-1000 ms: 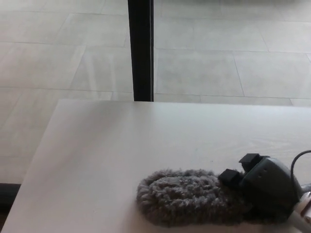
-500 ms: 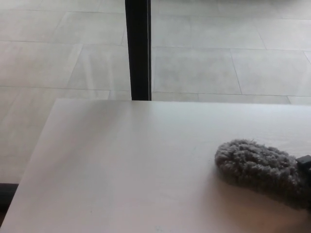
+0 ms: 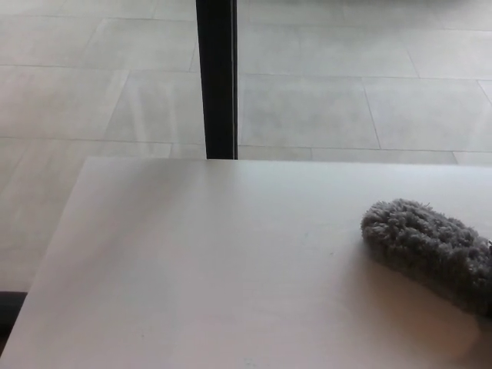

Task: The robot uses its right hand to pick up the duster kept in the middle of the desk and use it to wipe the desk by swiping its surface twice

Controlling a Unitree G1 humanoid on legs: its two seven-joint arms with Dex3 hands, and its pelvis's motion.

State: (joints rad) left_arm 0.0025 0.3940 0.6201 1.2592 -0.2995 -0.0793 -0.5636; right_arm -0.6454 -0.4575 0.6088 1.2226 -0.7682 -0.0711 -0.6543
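The grey fluffy duster (image 3: 430, 250) lies low over the white desk (image 3: 207, 261) at the right side, slanting down toward the right edge of the head view. Its rounded tip points left and its far end runs out of the picture. A soft shadow sits under it on the desk. Neither hand shows; whatever holds the duster is beyond the right edge.
A black vertical post (image 3: 216, 77) stands behind the desk's far edge, left of centre. Pale floor tiles (image 3: 346, 108) lie beyond the desk. The desk's left edge (image 3: 46, 254) slants toward the lower left corner.
The duster has swept from the desk's front middle to the right. The right hand, seen on it a second ago, has left the picture. The camera has shifted slightly.
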